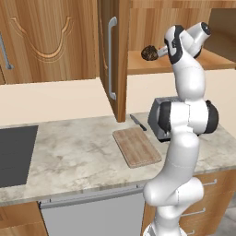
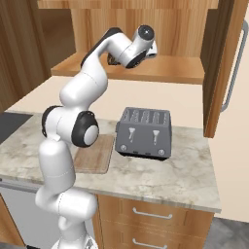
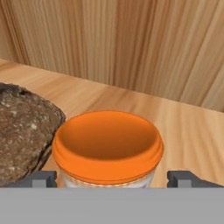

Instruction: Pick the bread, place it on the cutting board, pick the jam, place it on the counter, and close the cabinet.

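The counter (image 1: 83, 152) runs long under the cabinet (image 1: 46, 41), whose door (image 1: 110, 60) stands swung out edge-on. The cutting board (image 1: 137, 146) lies bare near the counter's front edge, beside the toaster (image 2: 144, 132). On the cabinet shelf the bread (image 3: 24, 127) touches the jam (image 3: 107, 146). The gripper (image 3: 112, 178) stands wide open, one fingertip either side of the jar.
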You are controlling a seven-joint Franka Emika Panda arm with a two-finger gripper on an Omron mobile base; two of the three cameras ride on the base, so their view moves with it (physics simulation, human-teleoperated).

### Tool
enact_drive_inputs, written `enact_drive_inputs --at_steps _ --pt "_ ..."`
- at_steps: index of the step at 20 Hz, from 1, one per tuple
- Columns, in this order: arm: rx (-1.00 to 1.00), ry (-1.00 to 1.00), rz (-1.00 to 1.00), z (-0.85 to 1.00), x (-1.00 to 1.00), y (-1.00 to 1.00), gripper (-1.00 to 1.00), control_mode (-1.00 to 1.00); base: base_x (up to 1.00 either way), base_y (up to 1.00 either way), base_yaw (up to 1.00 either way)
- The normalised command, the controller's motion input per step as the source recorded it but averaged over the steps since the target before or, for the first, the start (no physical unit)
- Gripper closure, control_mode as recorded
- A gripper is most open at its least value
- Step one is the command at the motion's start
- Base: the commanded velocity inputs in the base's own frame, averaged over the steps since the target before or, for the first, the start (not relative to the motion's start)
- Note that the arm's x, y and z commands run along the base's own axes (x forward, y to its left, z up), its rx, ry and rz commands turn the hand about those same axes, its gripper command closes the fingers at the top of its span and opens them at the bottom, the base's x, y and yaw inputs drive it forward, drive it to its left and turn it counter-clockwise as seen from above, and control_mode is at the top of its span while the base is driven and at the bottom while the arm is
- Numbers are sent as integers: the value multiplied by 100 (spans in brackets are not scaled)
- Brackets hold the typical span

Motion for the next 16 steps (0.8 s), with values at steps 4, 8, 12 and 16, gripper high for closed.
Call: enact_drive_inputs --at_steps 4,8,12,16 --pt "0 0 6 0 10 13 -100 -100 0 0 0" --pt "0 0 6 0 9 16 -100 -100 0 0 0" --pt "0 0 6 0 4 12 -100 -100 0 0 0" --pt "0 0 5 0 3 4 -100 -100 0 0 0"
